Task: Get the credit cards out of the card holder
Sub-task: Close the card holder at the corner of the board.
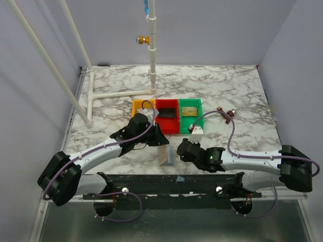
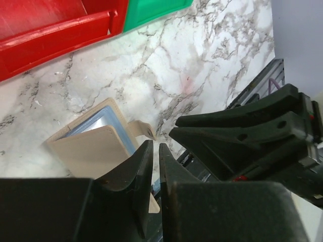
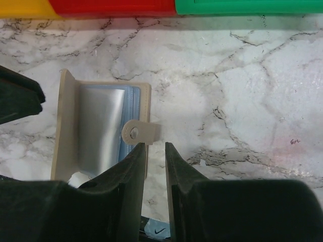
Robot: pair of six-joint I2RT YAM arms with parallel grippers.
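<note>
The tan card holder (image 1: pixel 163 155) stands open near the table's front edge, between both grippers. My left gripper (image 2: pixel 155 143) is shut and empty near its tan cover (image 2: pixel 91 146). In the right wrist view the card holder (image 3: pixel 68 116) shows its blue lining and a grey credit card (image 3: pixel 101 126) in a pocket. My right gripper (image 3: pixel 155 143) is narrowly open just below the snap tab (image 3: pixel 141 133), with only marble between its fingers. A black credit card (image 1: pixel 166 114) lies in the red tray and a tan one (image 1: pixel 189 110) in the green tray.
Yellow (image 1: pixel 137 107), red (image 1: pixel 174 127) and green (image 1: pixel 199 107) trays sit in a row behind the grippers. A white bracket on my right arm shows in front of the green tray. White pipes (image 1: pixel 121 94) lie at the back left, and a dark rail (image 1: pixel 171 182) runs along the near edge.
</note>
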